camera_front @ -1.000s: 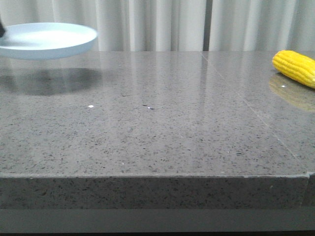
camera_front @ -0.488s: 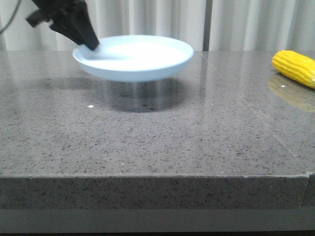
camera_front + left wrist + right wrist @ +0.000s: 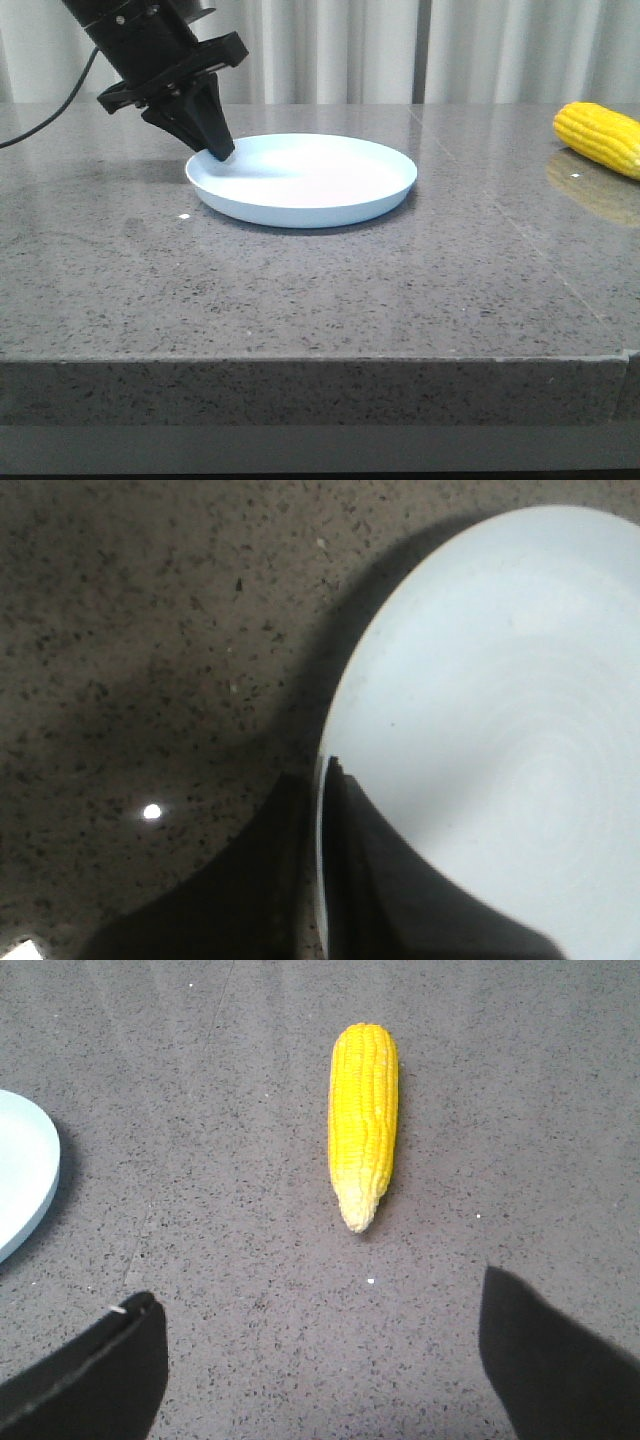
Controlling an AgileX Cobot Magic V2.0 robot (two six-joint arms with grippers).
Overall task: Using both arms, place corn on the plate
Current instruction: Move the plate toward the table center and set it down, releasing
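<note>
While left pincer (image 3: pixel 222 153) clamps plate (image 3: pixel 310 185) rim | right pincer (image 3: pixel 320 1360) apart | corn (image 3: pixel 362 1120) untouched

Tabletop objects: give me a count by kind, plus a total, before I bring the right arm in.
Corn: 1, lying bare on the table, apart from the plate.
Plate: 1, its rim pinched by the left gripper.
Total: 2 objects.

The desk (image 3: pixel 330 290) is a grey speckled stone slab. The plate (image 3: pixel 310 185) rests flat near its centre. The corn (image 3: pixel 598 137) lies at 3 o'clock, well apart.
</note>
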